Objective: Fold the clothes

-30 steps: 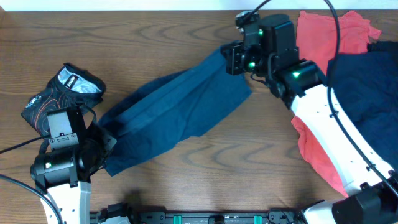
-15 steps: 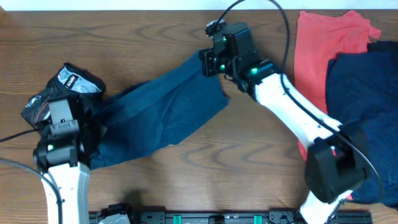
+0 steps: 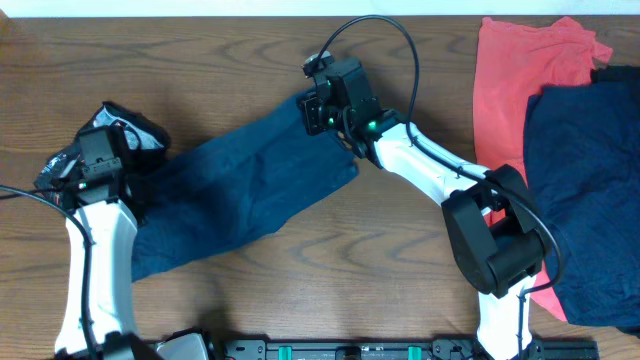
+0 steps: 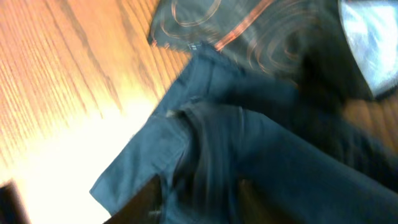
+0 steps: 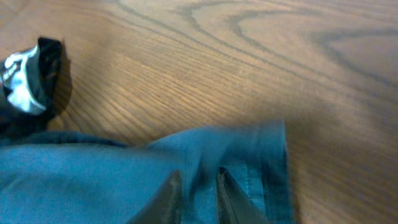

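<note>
Woodgrain table: left fingers and right fingers release rumpled navy cloth.

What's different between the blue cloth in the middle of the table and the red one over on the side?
The blue cloth is dark teal; the red cloth is coral. The blue cloth stretches diagonally across the middle, its upper end just released by the right hand; the red cloth lies at the edge with no hand on it. A navy garment overlaps the red cloth, not the blue cloth. Both rest on the wooden table.
</note>
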Available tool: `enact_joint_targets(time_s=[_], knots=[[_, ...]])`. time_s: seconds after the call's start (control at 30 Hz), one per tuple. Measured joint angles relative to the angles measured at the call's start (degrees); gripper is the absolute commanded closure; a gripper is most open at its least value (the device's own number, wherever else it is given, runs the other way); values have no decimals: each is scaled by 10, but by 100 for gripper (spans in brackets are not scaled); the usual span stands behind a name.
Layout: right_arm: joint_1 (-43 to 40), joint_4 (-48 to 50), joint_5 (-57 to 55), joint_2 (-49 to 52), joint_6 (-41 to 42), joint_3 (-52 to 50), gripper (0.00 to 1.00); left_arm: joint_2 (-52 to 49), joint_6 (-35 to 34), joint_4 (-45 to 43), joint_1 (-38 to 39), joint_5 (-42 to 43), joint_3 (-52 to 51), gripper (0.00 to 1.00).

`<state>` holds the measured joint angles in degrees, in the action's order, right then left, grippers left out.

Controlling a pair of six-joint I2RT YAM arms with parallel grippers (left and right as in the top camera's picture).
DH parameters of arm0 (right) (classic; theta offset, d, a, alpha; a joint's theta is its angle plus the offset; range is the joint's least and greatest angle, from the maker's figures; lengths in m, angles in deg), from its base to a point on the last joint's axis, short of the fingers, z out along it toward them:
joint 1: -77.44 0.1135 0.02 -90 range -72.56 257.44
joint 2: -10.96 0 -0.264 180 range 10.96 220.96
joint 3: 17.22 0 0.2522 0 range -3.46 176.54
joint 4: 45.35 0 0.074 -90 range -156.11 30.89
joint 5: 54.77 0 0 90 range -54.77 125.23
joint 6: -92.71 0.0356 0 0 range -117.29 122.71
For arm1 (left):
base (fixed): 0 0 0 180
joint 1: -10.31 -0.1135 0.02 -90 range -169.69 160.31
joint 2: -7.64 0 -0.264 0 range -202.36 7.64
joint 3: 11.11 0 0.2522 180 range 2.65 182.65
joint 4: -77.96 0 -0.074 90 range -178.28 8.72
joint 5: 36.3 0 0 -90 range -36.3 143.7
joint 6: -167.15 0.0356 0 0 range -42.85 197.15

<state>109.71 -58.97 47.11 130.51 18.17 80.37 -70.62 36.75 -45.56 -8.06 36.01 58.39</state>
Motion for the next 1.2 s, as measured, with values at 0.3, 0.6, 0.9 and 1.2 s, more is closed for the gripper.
enact_joint_targets(time_s=[0.3,0.6,0.9,1.2], knots=[[-12,-78,-6,0,-2,0,64,-52,10,-61,-52,26,0,37],[-30,-263,30,0,-36,0,70,-53,33,-3,-52,121,-1,42],[-18,-364,35,32,-72,12,73,-124,34,-6,-52,140,-30,43],[-28,-508,-52,31,-50,29,77,-174,58,-4,-23,178,-40,47]])
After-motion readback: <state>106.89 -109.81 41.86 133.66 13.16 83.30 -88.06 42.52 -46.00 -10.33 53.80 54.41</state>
